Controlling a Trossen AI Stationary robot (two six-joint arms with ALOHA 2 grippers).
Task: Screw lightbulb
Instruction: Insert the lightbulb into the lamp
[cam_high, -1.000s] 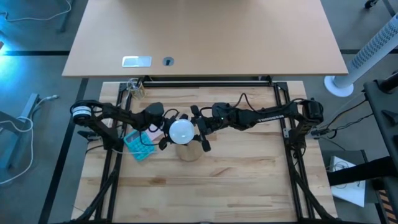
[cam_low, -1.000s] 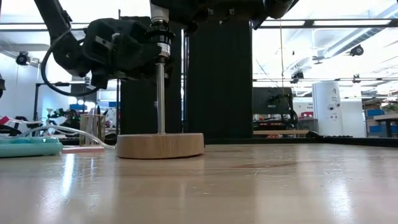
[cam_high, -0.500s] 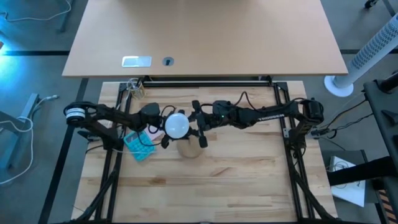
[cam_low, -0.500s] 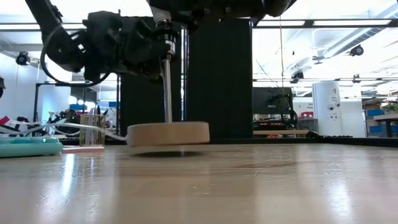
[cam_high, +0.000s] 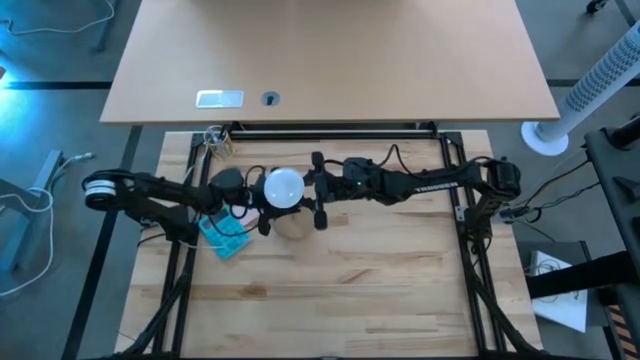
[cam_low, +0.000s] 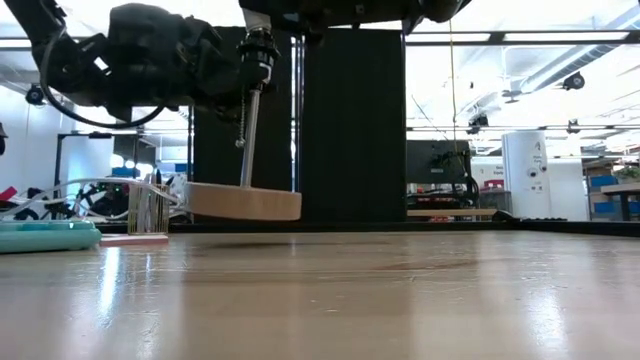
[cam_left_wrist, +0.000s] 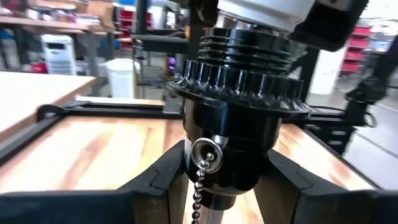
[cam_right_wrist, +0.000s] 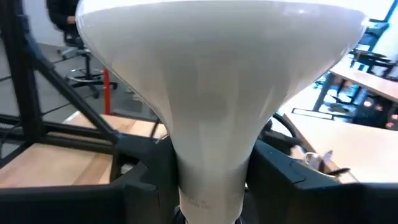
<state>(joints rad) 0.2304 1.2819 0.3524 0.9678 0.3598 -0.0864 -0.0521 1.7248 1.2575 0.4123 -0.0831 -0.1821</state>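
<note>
I see my left gripper (cam_left_wrist: 227, 186) clamped on the black socket (cam_left_wrist: 236, 124), its wooden disc (cam_low: 243, 201) hanging tilted below it off the table (cam_low: 400, 290). My right gripper (cam_right_wrist: 208, 171) grips the lightbulb (cam_high: 284, 187) directly above.

Pale wooden desk (cam_high: 330, 60) beyond the table, white tower fan (cam_high: 600, 85), bright ceiling strip lights (cam_low: 560, 40).

Overhead camera looks straight down on the whole desk (cam_high: 400, 290) and both arms. A low camera sits at desk height, facing level into the room. Each wrist camera looks very closely at what its own gripper holds. All four views share the lightbulb (cam_high: 283, 187) and black socket (cam_left_wrist: 239, 134).
</note>
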